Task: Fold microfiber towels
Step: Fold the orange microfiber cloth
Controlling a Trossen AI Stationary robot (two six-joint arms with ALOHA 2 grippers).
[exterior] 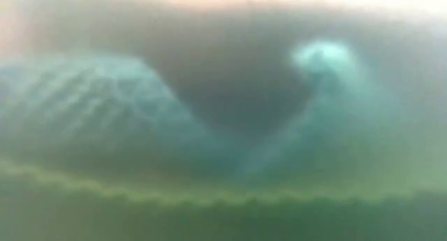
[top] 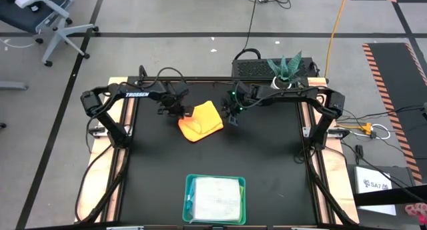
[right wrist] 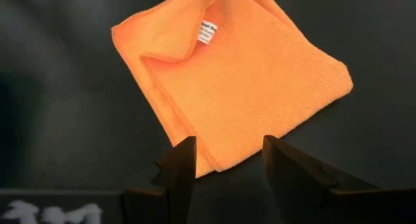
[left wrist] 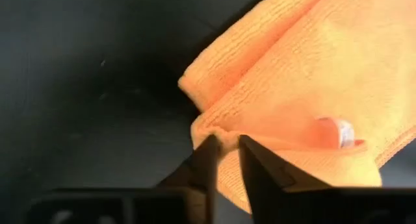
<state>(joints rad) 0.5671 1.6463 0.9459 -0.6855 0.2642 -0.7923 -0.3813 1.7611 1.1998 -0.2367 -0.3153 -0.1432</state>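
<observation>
A folded yellow-orange microfiber towel (top: 200, 121) lies on the black bench (top: 153, 170), toward its far side, between the two arms. The left pincer (left wrist: 224, 152) sits at the towel's left edge, its fingers nearly closed and pinching a fold of the cloth. The right pincer (right wrist: 227, 159) hovers just right of the towel, fingers apart and holding nothing. A white label (right wrist: 207, 32) shows on a turned-over corner. At the bench's near edge a teal rectangular plastic tray (top: 189, 210) holds a pale grey-white cloth (top: 217, 200). A potted green plant (top: 285, 69) stands beyond the far edge. In the low view, blurred teal material blocks everything.
</observation>
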